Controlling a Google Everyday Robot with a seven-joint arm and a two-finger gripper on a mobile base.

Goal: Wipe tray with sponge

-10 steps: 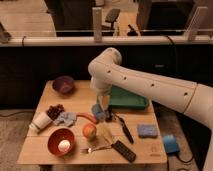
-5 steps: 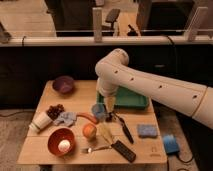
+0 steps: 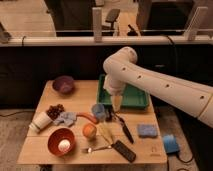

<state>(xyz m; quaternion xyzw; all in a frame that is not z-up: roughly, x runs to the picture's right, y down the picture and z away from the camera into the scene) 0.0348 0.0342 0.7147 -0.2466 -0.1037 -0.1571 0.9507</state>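
A green tray (image 3: 136,98) lies at the back right of the wooden table (image 3: 35,150). A blue sponge (image 3: 147,131) lies on the table in front of the tray, near the right edge. My white arm (image 3: 160,87) reaches in from the right and bends down over the tray's left part. My gripper (image 3: 116,103) hangs at the tray's front left edge, to the right of a small blue cup (image 3: 98,111). It is well apart from the sponge and holds nothing that I can see.
On the table are a purple bowl (image 3: 63,84), grapes (image 3: 55,108), a white cup (image 3: 40,121), a grey-blue cloth (image 3: 65,118), an orange (image 3: 89,131), a red bowl (image 3: 61,141), a black knife (image 3: 124,129), a remote (image 3: 124,151) and a fork (image 3: 97,148). A blue object (image 3: 170,143) sits past the table's right edge.
My arm has swung to the right. The gripper has moved only a little, near the tray's front left edge.
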